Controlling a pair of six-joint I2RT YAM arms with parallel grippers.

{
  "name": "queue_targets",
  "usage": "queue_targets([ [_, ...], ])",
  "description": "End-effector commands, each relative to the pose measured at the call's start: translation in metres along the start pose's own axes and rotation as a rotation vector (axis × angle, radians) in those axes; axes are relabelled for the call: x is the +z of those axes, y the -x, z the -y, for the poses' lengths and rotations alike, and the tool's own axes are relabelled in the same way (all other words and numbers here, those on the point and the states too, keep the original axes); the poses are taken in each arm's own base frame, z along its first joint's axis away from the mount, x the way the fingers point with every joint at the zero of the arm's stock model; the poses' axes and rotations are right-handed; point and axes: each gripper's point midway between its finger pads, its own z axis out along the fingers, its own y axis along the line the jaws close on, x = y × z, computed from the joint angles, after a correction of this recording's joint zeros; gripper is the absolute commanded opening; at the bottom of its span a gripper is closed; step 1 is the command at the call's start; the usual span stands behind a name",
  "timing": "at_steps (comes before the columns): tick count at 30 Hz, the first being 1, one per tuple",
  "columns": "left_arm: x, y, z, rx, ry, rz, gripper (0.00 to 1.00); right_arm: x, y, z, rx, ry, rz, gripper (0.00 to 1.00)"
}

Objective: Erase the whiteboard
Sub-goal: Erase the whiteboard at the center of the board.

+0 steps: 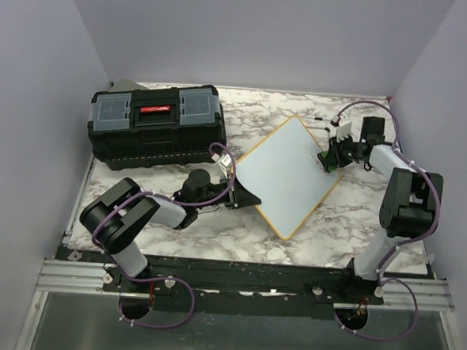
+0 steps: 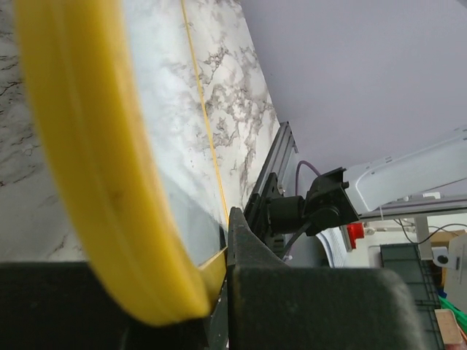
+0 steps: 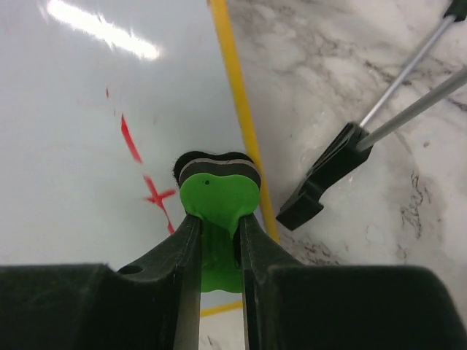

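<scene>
The whiteboard (image 1: 285,174), white with a yellow-tan frame, lies turned like a diamond in the middle of the table. My left gripper (image 1: 244,198) is shut on its left corner. In the left wrist view the yellow frame (image 2: 87,146) runs between the black fingers (image 2: 306,306). My right gripper (image 1: 330,159) is over the board's right corner, shut on a green eraser (image 3: 219,200) whose black felt presses on the white surface (image 3: 73,131) beside the frame. Short red marks (image 3: 157,195) remain just left of the eraser.
A black toolbox (image 1: 157,123) with grey lid compartments stands at the back left, close to the board's upper left edge. A black clip-like piece on thin metal rods (image 3: 321,182) lies on the marble table (image 1: 349,222) just right of the board's corner.
</scene>
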Motion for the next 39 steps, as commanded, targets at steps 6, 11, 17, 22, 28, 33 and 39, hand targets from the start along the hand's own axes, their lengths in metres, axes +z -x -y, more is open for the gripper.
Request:
queue_targets([
  [6, 0.001, -0.006, 0.048, 0.148, -0.22, -0.059, 0.0, -0.004, -0.044, -0.117, -0.177, 0.356, -0.057, 0.01],
  [11, -0.002, -0.008, 0.047, 0.148, -0.212, -0.06, 0.0, 0.011, 0.015, -0.104, -0.069, 0.275, 0.043, 0.01],
  [17, -0.002, -0.008, 0.048, 0.151, -0.215, -0.061, 0.0, 0.013, 0.028, -0.036, 0.013, 0.071, 0.026, 0.01],
  [22, -0.001, -0.007, 0.052, 0.153, -0.229, -0.057, 0.0, 0.005, -0.02, -0.004, 0.054, 0.016, -0.058, 0.01],
  [28, -0.002, -0.007, 0.051, 0.155, -0.233, -0.054, 0.0, -0.005, -0.049, -0.053, 0.0, 0.175, -0.059, 0.01],
  [33, -0.001, -0.007, 0.052, 0.15, -0.236, -0.055, 0.0, -0.001, -0.021, -0.086, -0.038, 0.211, 0.016, 0.01],
  [39, -0.003, -0.009, 0.05, 0.152, -0.224, -0.06, 0.0, 0.012, 0.033, -0.043, 0.056, 0.046, 0.077, 0.01],
])
